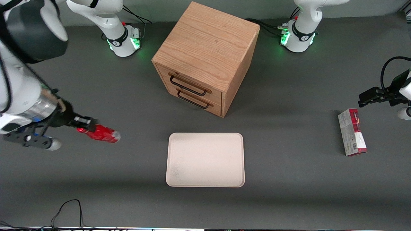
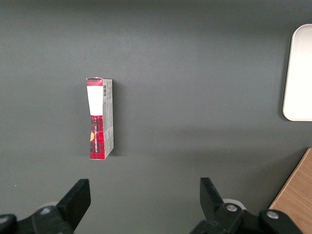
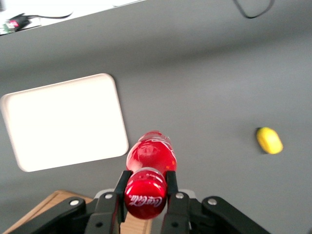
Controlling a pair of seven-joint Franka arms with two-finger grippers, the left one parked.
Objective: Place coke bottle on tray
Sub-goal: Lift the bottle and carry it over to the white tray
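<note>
The red coke bottle (image 1: 103,133) hangs tilted above the grey table at the working arm's end, held near its cap by my gripper (image 1: 84,125), which is shut on it. In the right wrist view the red cap (image 3: 146,199) sits between the two black fingers (image 3: 122,187), and the bottle body (image 3: 151,152) points down toward the table. The cream-white tray (image 1: 205,159) lies flat and bare in front of the wooden drawer cabinet, nearer to the front camera, apart from the bottle; the tray (image 3: 66,120) also shows in the right wrist view.
A wooden cabinet (image 1: 205,57) with two drawers stands in the middle of the table. A red-and-grey box (image 1: 352,132) lies toward the parked arm's end. A yellow lemon (image 3: 269,140) rests on the table. Cables (image 1: 69,213) trail at the table's front edge.
</note>
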